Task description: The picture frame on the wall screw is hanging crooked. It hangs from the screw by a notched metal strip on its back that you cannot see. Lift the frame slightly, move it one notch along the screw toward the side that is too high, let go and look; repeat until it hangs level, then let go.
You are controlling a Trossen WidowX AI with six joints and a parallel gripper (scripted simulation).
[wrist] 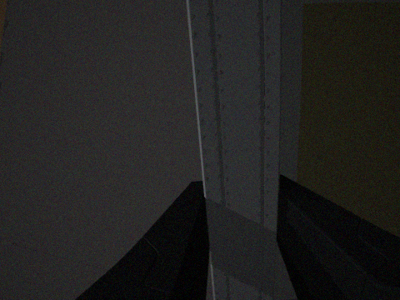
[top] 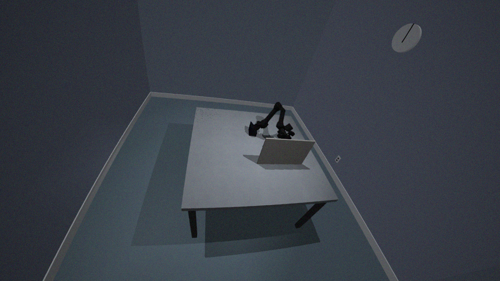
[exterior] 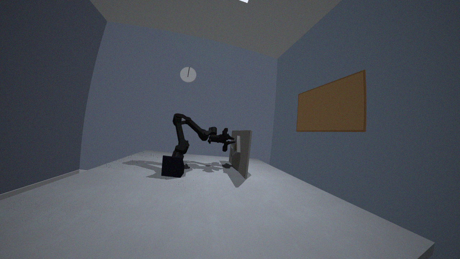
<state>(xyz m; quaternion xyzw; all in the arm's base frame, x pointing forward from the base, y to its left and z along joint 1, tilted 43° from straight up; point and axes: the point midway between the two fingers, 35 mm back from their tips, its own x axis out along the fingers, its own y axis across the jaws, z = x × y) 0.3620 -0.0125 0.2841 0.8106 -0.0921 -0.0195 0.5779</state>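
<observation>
The picture frame [exterior: 238, 143] [wrist: 242, 104] hangs on the near face of the upright board [top: 285, 152] [exterior: 245, 151]. In the wrist view one grey, ridged side bar of it runs upward between the fingers, with the olive picture to its right. My gripper [exterior: 234, 140] [wrist: 237, 192] is shut on this bar, one finger at each side of it. In the top view the board hides the frame and my fingertips. The screw and the notched strip are hidden. I cannot tell from these views whether the frame is level.
The board stands upright on the white table [top: 219, 180] [exterior: 193, 218]. The dark arm base [top: 252, 129] [exterior: 172, 166] stands on the table, facing the board. A clock [top: 406, 38] [exterior: 188, 74] and an orange-brown panel [exterior: 334, 103] are on the room walls.
</observation>
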